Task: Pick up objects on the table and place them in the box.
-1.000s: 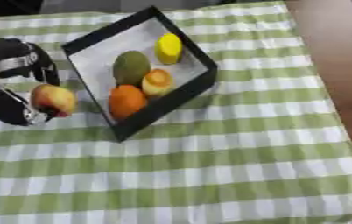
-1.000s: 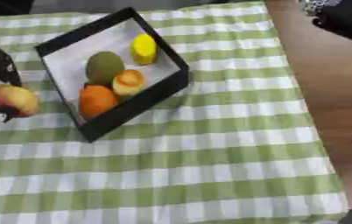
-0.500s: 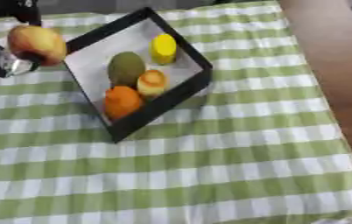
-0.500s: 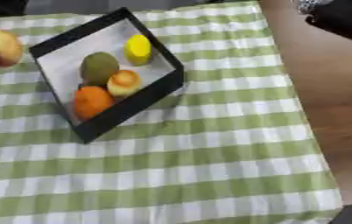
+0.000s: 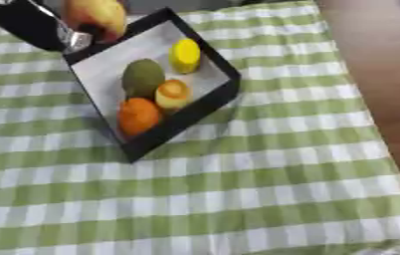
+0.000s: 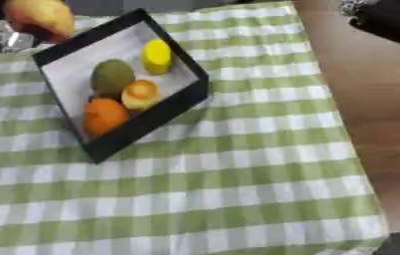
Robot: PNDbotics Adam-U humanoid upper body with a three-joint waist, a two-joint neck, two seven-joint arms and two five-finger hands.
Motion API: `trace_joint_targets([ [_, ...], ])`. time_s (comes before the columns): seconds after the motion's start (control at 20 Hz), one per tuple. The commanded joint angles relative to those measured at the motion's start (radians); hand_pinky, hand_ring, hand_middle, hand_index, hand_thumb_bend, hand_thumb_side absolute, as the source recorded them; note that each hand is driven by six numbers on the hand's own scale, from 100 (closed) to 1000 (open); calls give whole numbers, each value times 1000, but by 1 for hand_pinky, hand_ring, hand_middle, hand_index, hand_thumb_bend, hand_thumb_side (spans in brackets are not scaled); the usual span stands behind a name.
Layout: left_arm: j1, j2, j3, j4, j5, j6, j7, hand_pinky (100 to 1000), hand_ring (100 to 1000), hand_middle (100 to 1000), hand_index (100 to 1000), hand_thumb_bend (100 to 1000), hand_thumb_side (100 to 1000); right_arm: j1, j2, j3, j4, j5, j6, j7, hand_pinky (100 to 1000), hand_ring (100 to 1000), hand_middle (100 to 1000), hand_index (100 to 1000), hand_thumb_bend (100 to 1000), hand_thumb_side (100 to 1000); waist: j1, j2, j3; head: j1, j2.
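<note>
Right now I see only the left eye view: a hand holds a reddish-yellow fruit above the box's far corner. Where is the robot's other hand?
Observer: The right eye view shows the right hand, a black mass in the upper right corner; your view has only a sliver of it.
Operator: Is it near the box?
Observer: No. It hangs over the bare wooden table, past the checked cloth and well apart from the box. Only the left hand, gripping the fruit, is by the box.

Four fruits point(image 5: 155, 87) in the box point(image 5: 215, 68) — box on the table's point(image 5: 238, 189) far left.
</note>
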Motion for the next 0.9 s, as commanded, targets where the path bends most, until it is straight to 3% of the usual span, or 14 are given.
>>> trace_joint_targets([
  [0.05, -69, -56, -23, 65, -42, 17, 6, 744, 689, 619, 542, 202, 100, -16, -26, -10, -17, -4, -4, 1, 897, 736, 685, 780, 118, 388, 2, -23, 4, -9, -2],
  [0.25, -93, -125, -49, 155, -80, -10, 22, 761, 709, 650, 579, 218, 100, -19, -24, -9, -17, -4, -3, 2, 897, 736, 685, 780, 116, 391, 0, -18, 4, -4, -2],
  [0.5, -79, -159, -72, 267, -95, -76, 13, 778, 748, 700, 660, 330, 100, -19, -22, -10, -17, -3, -2, 2, 897, 736, 685, 780, 113, 394, -1, -15, 2, 0, -2],
  [0.75, -79, -188, -63, 381, -117, -146, 10, 780, 755, 709, 661, 364, 130, -18, -19, -9, -17, -4, -1, 1, 897, 736, 685, 780, 112, 393, -4, -14, 5, 8, -2],
  [0.9, -85, -214, -52, 509, -149, -226, 32, 781, 756, 710, 652, 367, 137, -16, -18, -10, -17, -5, -2, 0, 897, 736, 685, 780, 111, 394, -6, -15, 5, 13, -2],
])
